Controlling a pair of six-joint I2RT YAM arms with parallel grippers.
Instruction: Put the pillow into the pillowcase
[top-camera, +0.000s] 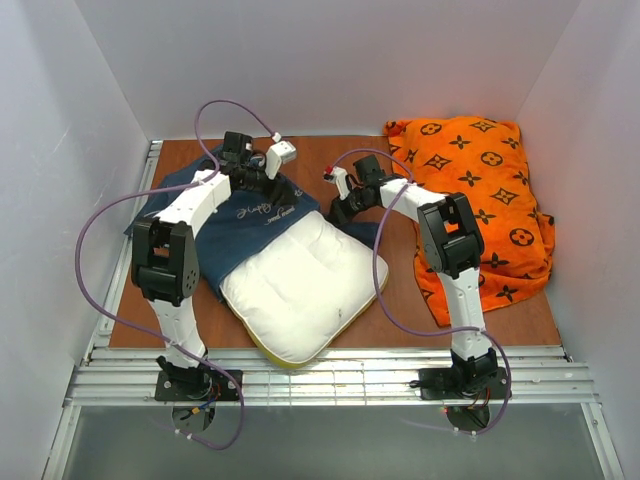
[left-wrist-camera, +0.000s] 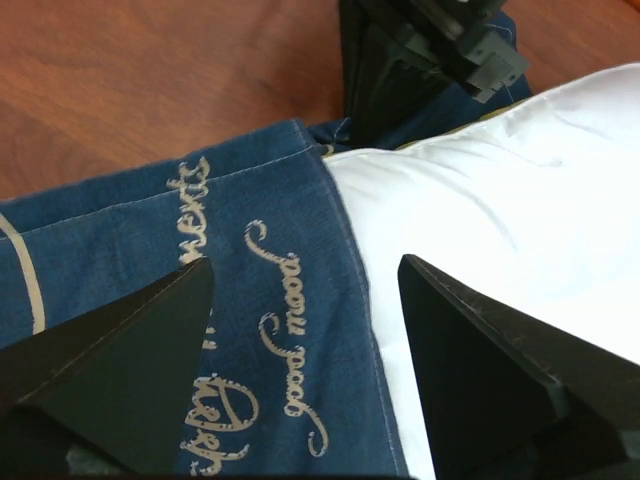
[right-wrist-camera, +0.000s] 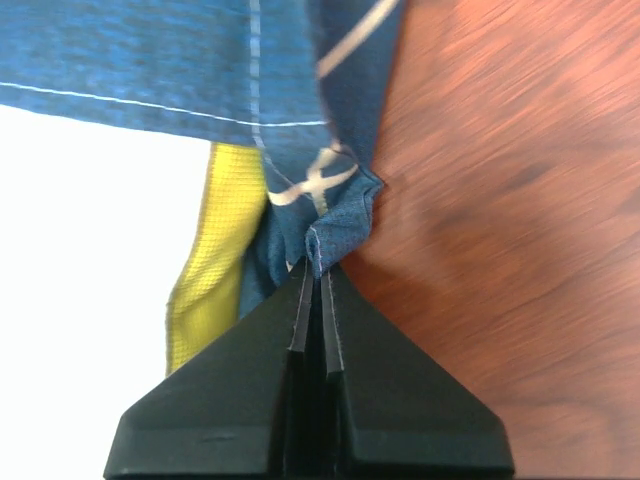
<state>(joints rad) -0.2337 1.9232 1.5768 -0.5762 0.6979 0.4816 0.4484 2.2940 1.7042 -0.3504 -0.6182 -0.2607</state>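
Observation:
The white pillow (top-camera: 300, 285) with a yellow edge band (right-wrist-camera: 205, 270) lies at the table's middle, its far end inside the navy pillowcase (top-camera: 240, 215). My left gripper (top-camera: 262, 180) is open above the case's hem (left-wrist-camera: 345, 260), one finger over the blue cloth (left-wrist-camera: 270, 300) and one over the pillow (left-wrist-camera: 480, 200). My right gripper (top-camera: 338, 205) is shut on a bunched corner of the pillowcase (right-wrist-camera: 335, 225) at the pillow's far right corner, just above the wood.
An orange cloth (top-camera: 480, 200) with a dark monogram pattern lies at the back right. White walls close in the brown wooden table (top-camera: 320, 155). A metal rail (top-camera: 330, 375) runs along the near edge.

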